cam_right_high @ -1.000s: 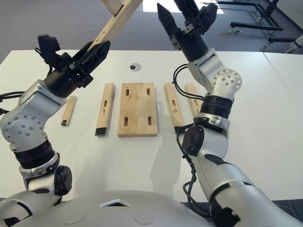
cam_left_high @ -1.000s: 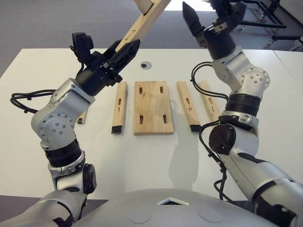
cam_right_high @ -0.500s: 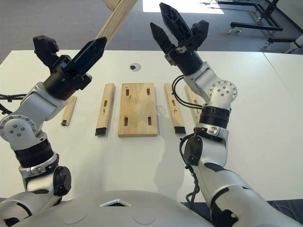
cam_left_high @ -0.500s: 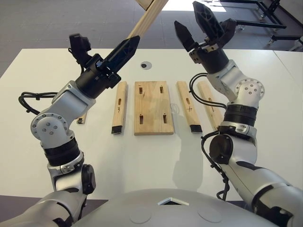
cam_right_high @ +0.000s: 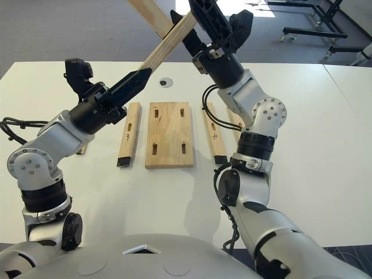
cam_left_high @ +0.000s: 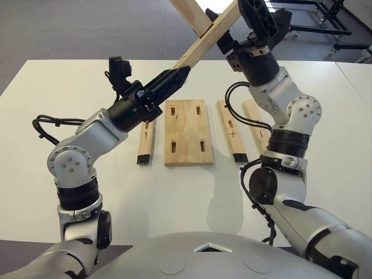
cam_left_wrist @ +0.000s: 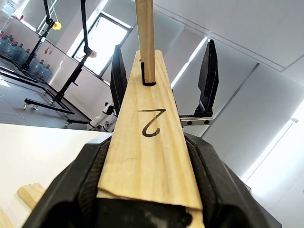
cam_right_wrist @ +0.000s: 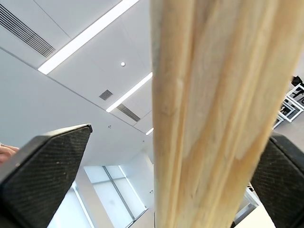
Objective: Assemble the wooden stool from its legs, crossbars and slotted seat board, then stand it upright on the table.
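My left gripper (cam_left_high: 170, 81) is shut on the lower end of a wooden leg (cam_left_high: 204, 43) marked 2, held slanting up over the table. A crossbar (cam_left_wrist: 145, 38) sits in the slot near the leg's upper end. My right gripper (cam_left_high: 242, 26) is open, one finger (cam_left_wrist: 207, 71) on each side of that upper end, with a gap to the wood in the right wrist view. The slotted seat board (cam_left_high: 188, 132) lies flat mid-table. One leg (cam_left_high: 146, 132) lies to its left, and two more legs (cam_left_high: 231, 130) (cam_left_high: 256, 125) lie to its right.
A short wooden piece (cam_right_high: 79, 151) lies at the far left, mostly hidden behind my left arm. A round port (cam_right_high: 167, 82) is set in the white table (cam_left_high: 174, 192) behind the seat board. The near half of the table is bare.
My left arm has swung the leg and crossbar rightward and lower. The right gripper has moved left, so its open fingers now straddle the leg's upper end.
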Tool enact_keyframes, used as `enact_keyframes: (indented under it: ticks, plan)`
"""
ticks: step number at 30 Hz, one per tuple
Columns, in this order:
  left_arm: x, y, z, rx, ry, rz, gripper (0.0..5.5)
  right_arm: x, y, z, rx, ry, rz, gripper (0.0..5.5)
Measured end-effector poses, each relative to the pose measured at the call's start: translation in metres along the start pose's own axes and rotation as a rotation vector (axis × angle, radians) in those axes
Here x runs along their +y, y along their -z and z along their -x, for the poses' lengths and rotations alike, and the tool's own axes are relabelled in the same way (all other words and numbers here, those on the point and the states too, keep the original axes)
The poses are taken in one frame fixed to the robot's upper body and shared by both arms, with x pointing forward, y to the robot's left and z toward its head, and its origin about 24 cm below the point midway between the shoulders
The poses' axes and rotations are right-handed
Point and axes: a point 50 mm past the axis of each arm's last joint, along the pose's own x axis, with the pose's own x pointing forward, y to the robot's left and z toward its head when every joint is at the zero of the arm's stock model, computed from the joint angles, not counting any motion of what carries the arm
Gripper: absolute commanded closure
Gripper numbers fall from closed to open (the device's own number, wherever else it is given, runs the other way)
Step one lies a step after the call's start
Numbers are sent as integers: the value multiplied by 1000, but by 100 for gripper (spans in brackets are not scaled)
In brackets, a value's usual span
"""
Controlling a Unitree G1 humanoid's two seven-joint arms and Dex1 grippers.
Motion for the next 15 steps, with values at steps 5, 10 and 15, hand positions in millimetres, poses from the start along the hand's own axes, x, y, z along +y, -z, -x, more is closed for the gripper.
enact_keyframes:
  ticks: [5,10,15]
  plan:
    - [-1,2,0,12,15,-5,346,3,-1,-6,-15,-13,2,32]
    - [-1,2,0,8,9,-13,346,3,0,-8,-9,-17,-1,118]
    - [-3,2,-1,8,23,-17,346,3,0,-8,-12,-9,2,223]
